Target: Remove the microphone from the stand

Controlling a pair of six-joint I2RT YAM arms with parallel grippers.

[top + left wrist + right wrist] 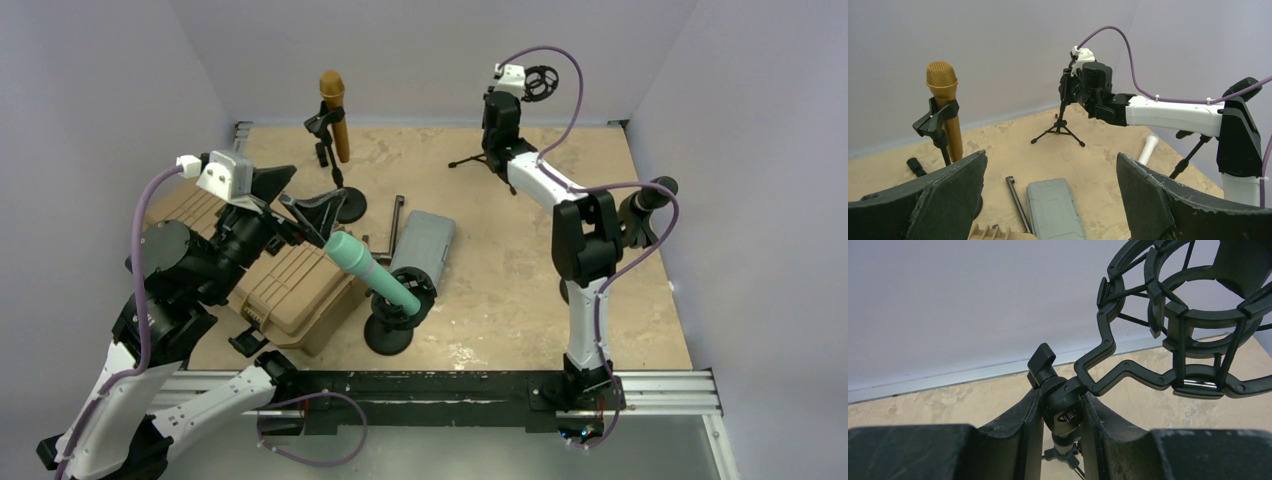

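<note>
Near the front middle of the table (520, 290), the teal microphone (368, 268) sits tilted in the clip of its round-based stand (392, 332), with its head pointing up and to the left toward the left gripper (298, 200). That gripper hangs just above and behind the microphone's head with its two fingers spread wide. The top view does not show whether the lower finger touches the head. In the left wrist view nothing lies between the fingers and the teal microphone is out of sight below the frame. Through the gap between them that view shows a grey case (1053, 210) flat on the table, a black rod (1015, 197) beside it, and a gold microphone (943, 100) upright in the clip of a second stand (935, 122) at the back left. A tan case (290, 285) lies under the left arm, just to the left of the teal microphone's stand. Well apart at the back right, the right gripper (1060, 415) is pressed onto the swivel joint (1060, 407) of a small tripod (1058, 130), one finger on each side and touching it. The tripod carries an empty black shock mount (1193, 330). A black microphone (650, 200) sits at the right edge, behind the right arm.
</note>
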